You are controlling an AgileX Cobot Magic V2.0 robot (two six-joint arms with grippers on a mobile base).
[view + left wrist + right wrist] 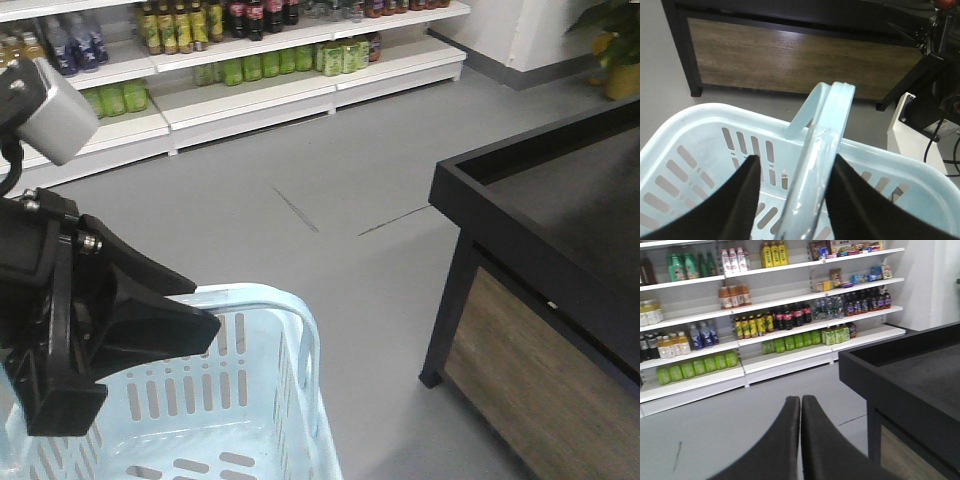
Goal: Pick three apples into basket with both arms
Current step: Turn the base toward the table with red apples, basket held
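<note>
Left claw (pixel 795 161) sat clamped around the raised handles (pixel 832 102) of the basket (pixel 700 114). Right claw (pixel 800 400) was pinched closed and empty, facing the shelves (pixel 765 362). No apples showed anywhere, so all three likely remained.

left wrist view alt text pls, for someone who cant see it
The left pincer straddles the two raised handles of a pale blue slotted basket, its black fingers clamped on them. Beyond the basket, a black-framed stand with a wood-grain panel sits on a grey floor.
</note>
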